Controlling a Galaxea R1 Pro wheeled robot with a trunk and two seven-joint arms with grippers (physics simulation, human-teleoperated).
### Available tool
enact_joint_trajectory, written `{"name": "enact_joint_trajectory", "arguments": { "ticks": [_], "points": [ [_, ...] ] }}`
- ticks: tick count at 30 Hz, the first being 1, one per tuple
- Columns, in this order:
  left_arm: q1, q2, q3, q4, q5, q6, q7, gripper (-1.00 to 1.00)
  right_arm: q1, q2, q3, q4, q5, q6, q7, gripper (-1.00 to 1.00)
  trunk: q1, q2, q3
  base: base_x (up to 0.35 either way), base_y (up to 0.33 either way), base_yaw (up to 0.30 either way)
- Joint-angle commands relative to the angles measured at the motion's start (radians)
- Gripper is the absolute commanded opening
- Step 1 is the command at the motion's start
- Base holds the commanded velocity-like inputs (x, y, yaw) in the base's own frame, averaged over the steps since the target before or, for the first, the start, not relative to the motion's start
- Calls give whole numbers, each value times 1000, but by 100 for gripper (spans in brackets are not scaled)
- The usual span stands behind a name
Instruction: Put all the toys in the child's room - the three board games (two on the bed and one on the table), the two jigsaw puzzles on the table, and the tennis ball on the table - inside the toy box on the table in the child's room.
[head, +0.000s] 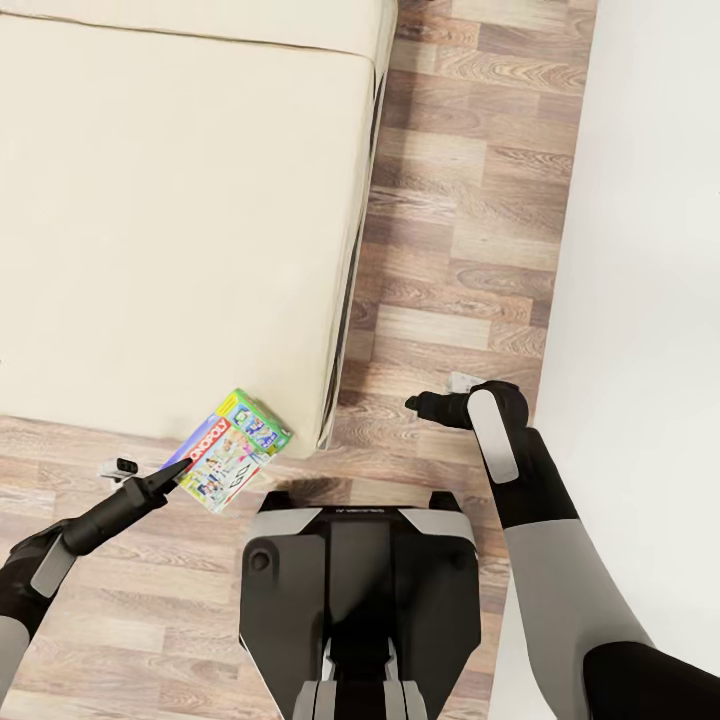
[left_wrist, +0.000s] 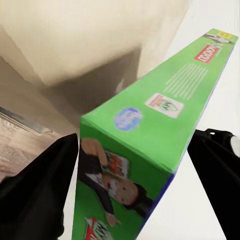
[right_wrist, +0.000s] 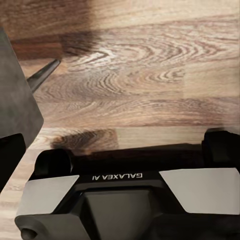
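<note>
Left arm stretched low and forward over the pale wood-plank floor (head: 450, 250), forearm slanting up toward the bed's near corner, ending in the black left pincer (head: 183, 468) clamped on the flat purple-blue and green Monopoly carton (head: 228, 451). In the left wrist view, dark fingers (left_wrist: 37, 195) on either side of the carton's green edge (left_wrist: 165, 115), box running straight out ahead of the pincer, tilted. Carton held in the air just ahead of the pincer, at the near edge of the large cream-beige bed (head: 170, 200), overlapping its lower corner in the head view; whether touching the bed, cannot tell. Right arm bent at the elbow, forearm raised beside the white wall (head: 650, 250), black right pincer (head: 425, 404) pointing inward over bare planks, nothing seen between its tips; open or closed, cannot tell. Below and behind that pincer, the robot's dark grey base (head: 360, 590), lettered GALAXEA AI (right_wrist: 117, 176) in the right wrist view. Strip of open floor ahead of the right pincer, between bed side and wall.
</note>
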Motion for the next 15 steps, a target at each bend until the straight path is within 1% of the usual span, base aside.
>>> {"name": "enact_joint_trajectory", "arguments": {
  "ticks": [1,6,12,15],
  "points": [
    [0,0,0,0,1,10,-4,-100,0,0,1,-1,-10,2,-11,100,0,-1,1,-57,0,0],
    [0,1,-1,0,0,10,-7,-100,0,0,1,-1,-8,2,-11,100,0,-1,9,-206,0,0],
    [0,2,-1,0,0,8,-9,-100,-1,0,2,-2,-7,2,-11,100,0,-1,19,-80,4,0],
    [0,2,-1,0,0,9,-9,-100,-1,0,2,-2,-7,2,-11,100,0,-1,24,-188,77,0]
  ]
}}
